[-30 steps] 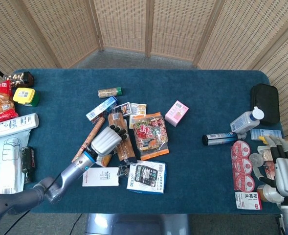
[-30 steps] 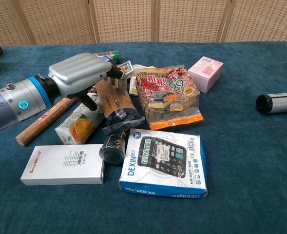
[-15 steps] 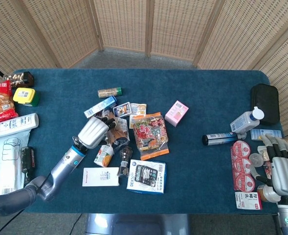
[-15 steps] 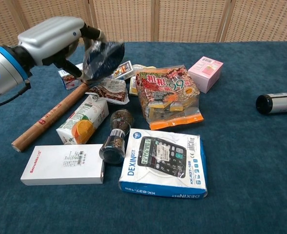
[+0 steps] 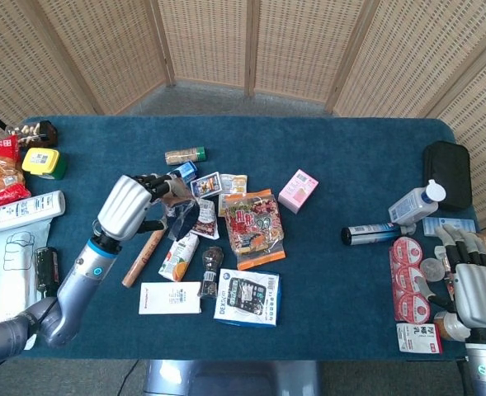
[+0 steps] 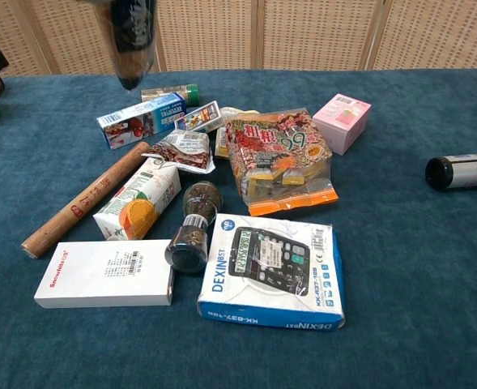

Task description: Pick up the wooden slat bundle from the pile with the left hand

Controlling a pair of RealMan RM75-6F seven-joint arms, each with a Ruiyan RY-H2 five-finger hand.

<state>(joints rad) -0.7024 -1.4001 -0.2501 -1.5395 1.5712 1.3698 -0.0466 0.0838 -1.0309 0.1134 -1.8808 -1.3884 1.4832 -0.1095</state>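
My left hand is raised over the left side of the pile and grips the wooden slat bundle, a brown bundle in dark clear wrap that hangs off the table from its fingers. In the chest view only the blurred bundle shows at the top edge; the hand itself is out of frame there. My right hand hovers over the table's right front corner with its fingers apart and nothing in it.
The pile below holds a rolling pin, a juice carton, a pepper grinder, a calculator box, a white box, a snack bag and a blue box. Red-lidded cups stand beside the right hand.
The left hand has lifted the bundle up and to the left, out of the pile. The carton, snack packet and grinder beneath it now show. The right hand has not moved.
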